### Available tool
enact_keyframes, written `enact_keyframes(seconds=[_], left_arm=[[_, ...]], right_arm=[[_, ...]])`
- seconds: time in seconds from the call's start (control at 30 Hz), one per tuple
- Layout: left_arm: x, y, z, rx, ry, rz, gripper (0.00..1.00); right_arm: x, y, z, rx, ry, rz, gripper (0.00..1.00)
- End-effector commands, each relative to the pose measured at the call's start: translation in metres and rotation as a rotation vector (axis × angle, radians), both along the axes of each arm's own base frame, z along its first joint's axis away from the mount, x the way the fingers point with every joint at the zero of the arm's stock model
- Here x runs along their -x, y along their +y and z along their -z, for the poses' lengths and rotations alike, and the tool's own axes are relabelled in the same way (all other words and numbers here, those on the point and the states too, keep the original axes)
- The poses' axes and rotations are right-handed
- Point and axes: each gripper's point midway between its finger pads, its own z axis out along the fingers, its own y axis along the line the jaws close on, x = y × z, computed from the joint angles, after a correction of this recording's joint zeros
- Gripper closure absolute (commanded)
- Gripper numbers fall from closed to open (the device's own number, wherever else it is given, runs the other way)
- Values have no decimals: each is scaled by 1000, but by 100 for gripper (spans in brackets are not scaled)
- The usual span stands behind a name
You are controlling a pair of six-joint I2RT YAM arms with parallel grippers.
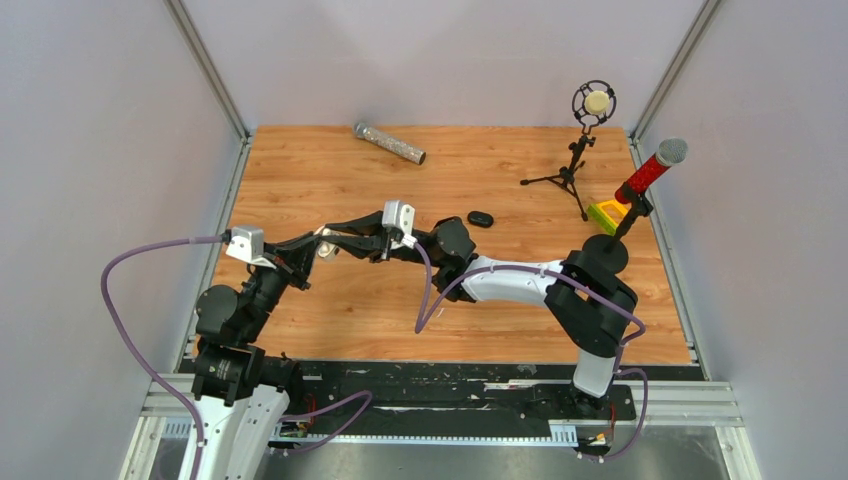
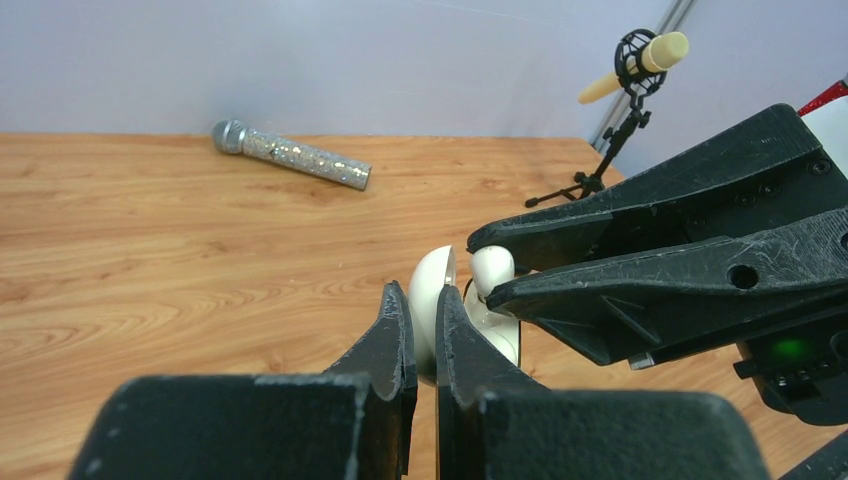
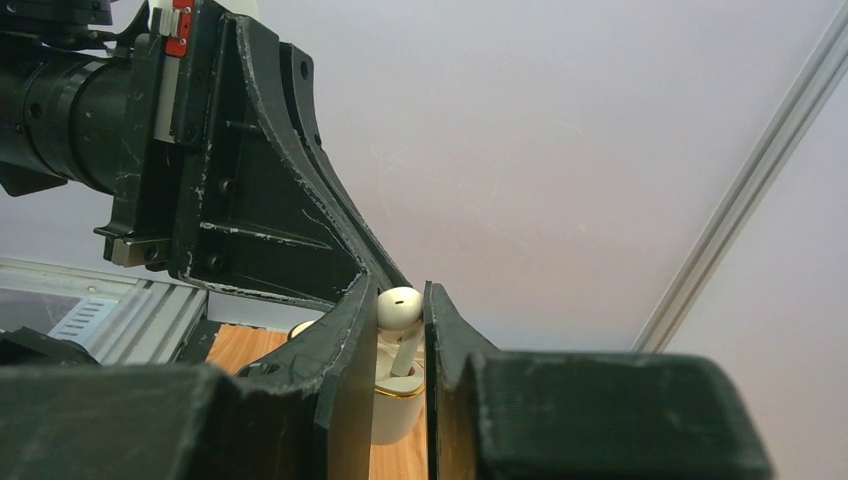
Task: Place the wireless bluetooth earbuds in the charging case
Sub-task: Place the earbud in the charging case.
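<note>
The left gripper (image 2: 422,302) reaches in from the worktop's (image 1: 330,180) near-left side. Its jaws are narrowed onto the white case (image 3: 392,418), pinching it at the open lid, which stands upright between the fingers. The case is lifted off the wood, left of the worktop's middle.

Just right of it, the white bud (image 3: 398,308) sits head-up directly above the case, its stem pointing down to the gold-rimmed opening. Whether the stem tip is already inside the socket cannot be told. The right gripper (image 2: 484,266) comes across from the right, jaws closed tight on the bud's rounded head, and its fingertips are close beside the left fingers.

Farther back, near the rear wall, a glittery silver mic (image 1: 390,143) lies on its side.

Right of the two grippers, a black roundish object (image 1: 481,218) rests alone on the wood, well apart from the case.

Toward the back-right corner stands a small tripod (image 1: 568,180) carrying a cream mic (image 1: 597,102) in a black ring mount. Beside it, at the right edge, a yellow-green block (image 1: 605,214) lies near a red mic (image 1: 652,167) with a silver head, tilted on a stand with a round black base.
</note>
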Motion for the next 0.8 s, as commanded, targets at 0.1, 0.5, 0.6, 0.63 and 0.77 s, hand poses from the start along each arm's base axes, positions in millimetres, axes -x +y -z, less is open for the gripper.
enact_keyframes(seconds=[0.1, 0.5, 0.6, 0.63, 0.77], left_arm=[[3, 4, -30, 98, -76, -17, 100], [5, 1, -36, 98, -108, 2, 100], [5, 2, -38, 86, -118, 0, 100], [6, 2, -38, 85, -120, -1, 100], [5, 2, -36, 74, -116, -3, 100]], right_arm=[[11, -7, 2, -3, 27, -59, 91], [14, -9, -1, -2, 25, -66, 83], [15, -10, -1, -1, 22, -71, 80], [16, -11, -1, -1, 22, -72, 80], [17, -15, -2, 0, 18, -65, 80]])
